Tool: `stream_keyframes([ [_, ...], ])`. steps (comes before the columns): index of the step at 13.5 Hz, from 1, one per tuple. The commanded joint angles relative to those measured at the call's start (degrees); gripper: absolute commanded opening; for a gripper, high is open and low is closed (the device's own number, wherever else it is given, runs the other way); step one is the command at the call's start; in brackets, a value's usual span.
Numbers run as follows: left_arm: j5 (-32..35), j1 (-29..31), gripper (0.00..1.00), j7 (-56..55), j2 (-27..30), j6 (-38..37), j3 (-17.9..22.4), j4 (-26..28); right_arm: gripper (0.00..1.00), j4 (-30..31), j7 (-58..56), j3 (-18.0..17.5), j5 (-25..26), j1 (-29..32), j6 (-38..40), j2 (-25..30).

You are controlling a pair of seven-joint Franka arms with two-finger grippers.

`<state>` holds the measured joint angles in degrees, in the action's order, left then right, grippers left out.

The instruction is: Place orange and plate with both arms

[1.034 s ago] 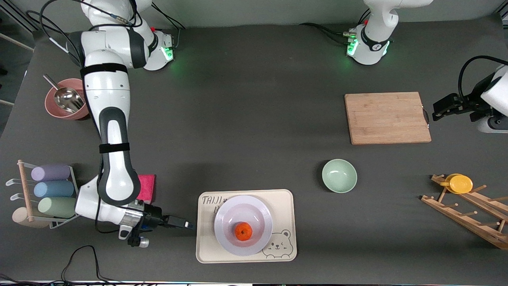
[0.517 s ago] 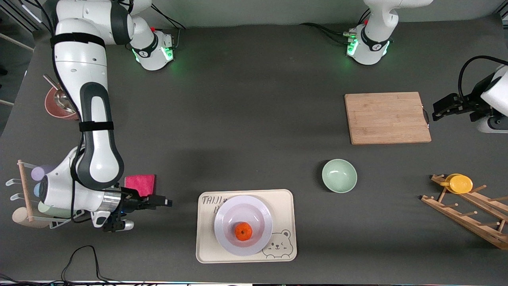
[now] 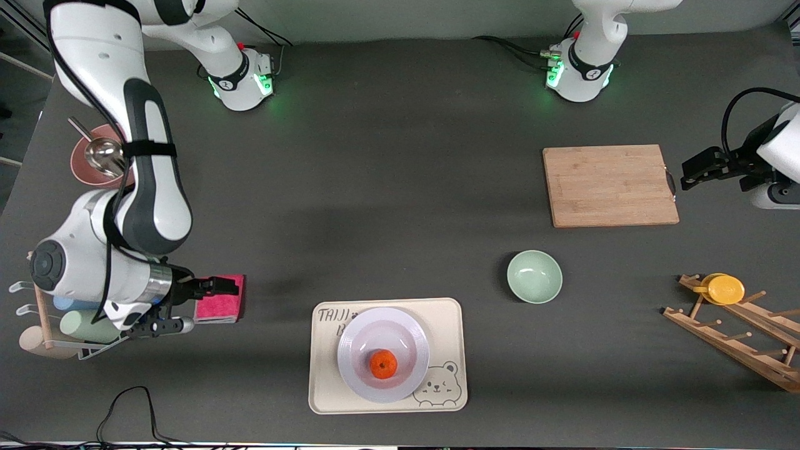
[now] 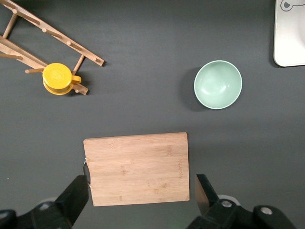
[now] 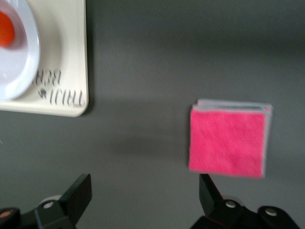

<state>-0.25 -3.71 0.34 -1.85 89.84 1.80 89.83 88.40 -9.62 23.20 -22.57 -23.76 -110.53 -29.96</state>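
The orange (image 3: 383, 364) sits in the pale lavender-white plate (image 3: 359, 369), and the plate rests on the cream bear tray (image 3: 446, 331) near the front camera. The right wrist view shows the plate's rim (image 5: 19, 71) and a slice of the orange (image 5: 5, 28). My right gripper (image 3: 219, 287) is open and empty, up over the pink cloth (image 3: 219, 301), toward the right arm's end of the table, apart from the tray. My left gripper (image 3: 700, 169) is open and empty, held beside the wooden cutting board (image 3: 609, 185), and waits there.
A mint-green bowl (image 3: 534, 276) stands between the tray and the board. A wooden rack (image 3: 744, 340) with a yellow cup (image 3: 725, 289) is at the left arm's end. A rack of pastel cups (image 3: 78, 300) and a pink bowl with a metal scoop (image 3: 97, 159) are at the right arm's end.
My right gripper has drawn back from beside the tray toward the right arm's end and risen, now over the pink cloth. The orange, plate and left arm have not moved.
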Motion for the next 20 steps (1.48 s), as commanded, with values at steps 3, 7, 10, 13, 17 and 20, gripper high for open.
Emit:
stream_keyframes([
  [3, 0.8, -0.5, 1.0, 0.5, 0.5, -0.5, 0.2, 0.2, 1.0, 3.1, 1.4, 4.2, 3.8, -0.7, 7.8, 6.7],
  [7, 0.8, -0.6, 1.0, 0.5, 0.5, -0.5, 0.2, 0.4, 1.0, 0.2, 1.7, 6.3, 7.9, -0.6, 14.7, 8.6],
  [10, 0.7, -0.4, 1.0, 0.4, 0.5, -0.5, 0.2, 0.3, 1.0, 0.5, 4.5, 9.1, 8.4, -0.8, 16.9, 12.5],
  [13, 0.7, -0.4, 1.0, -0.2, 0.5, -0.5, 0.2, 0.3, 1.0, 0.0, 8.2, 9.9, 10.2, -1.0, 18.0, 16.5],
  [17, 0.7, -0.4, 1.0, -0.2, 0.5, -0.5, 0.2, 0.3, 1.0, 0.0, 8.2, 10.0, 11.3, -3.8, 18.8, 18.4],
  [20, 0.7, -0.4, 1.0, -0.4, 0.5, -0.5, 0.2, 0.2, 1.0, 0.0, 8.3, 9.8, 14.0, -4.7, 19.8, 19.9],
])
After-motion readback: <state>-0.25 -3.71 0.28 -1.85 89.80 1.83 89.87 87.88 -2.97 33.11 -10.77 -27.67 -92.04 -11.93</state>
